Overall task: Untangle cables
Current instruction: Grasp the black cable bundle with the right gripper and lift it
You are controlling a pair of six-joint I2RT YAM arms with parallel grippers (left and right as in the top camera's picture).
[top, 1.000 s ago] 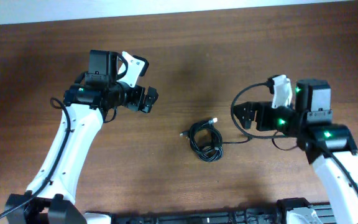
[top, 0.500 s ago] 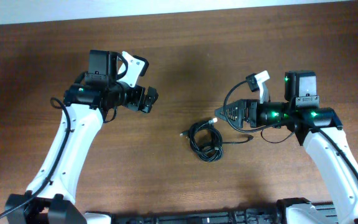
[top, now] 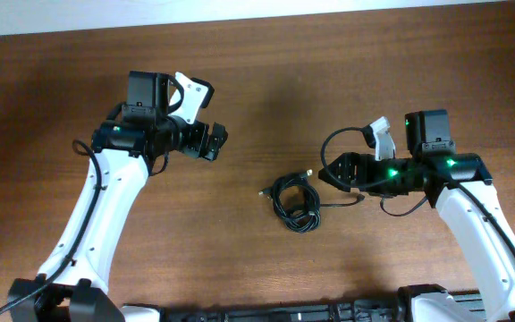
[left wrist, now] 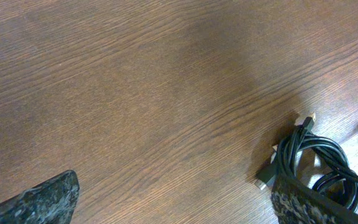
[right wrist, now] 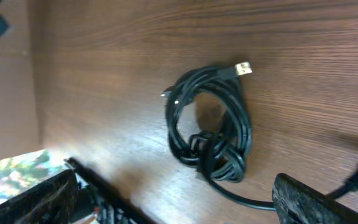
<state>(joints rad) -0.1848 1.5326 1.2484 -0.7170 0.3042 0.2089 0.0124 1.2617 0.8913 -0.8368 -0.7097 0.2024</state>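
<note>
While left claw (top: 217, 141) and right claw (top: 327, 172) stand spread, empty, the cables (top: 295, 204) lie knotted on the worktop (top: 266, 72), toward its near edge — best pinch one loose plug end (top: 308, 172), not the bundle.

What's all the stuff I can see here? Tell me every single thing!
cables: one tangled bundle, black, middle of the table, one end trailing right
plug: one seen clearly, pale gold, at the bundle's edge
table: one, brown wood, under everything
pale strip: one, whitish, along the far edge
left arm: one, white and black, left side
right arm: one, white and black, right side
left gripper: one, black, open, left of the bundle, well apart
right gripper: one, black, open, just right of the bundle, empty
</note>
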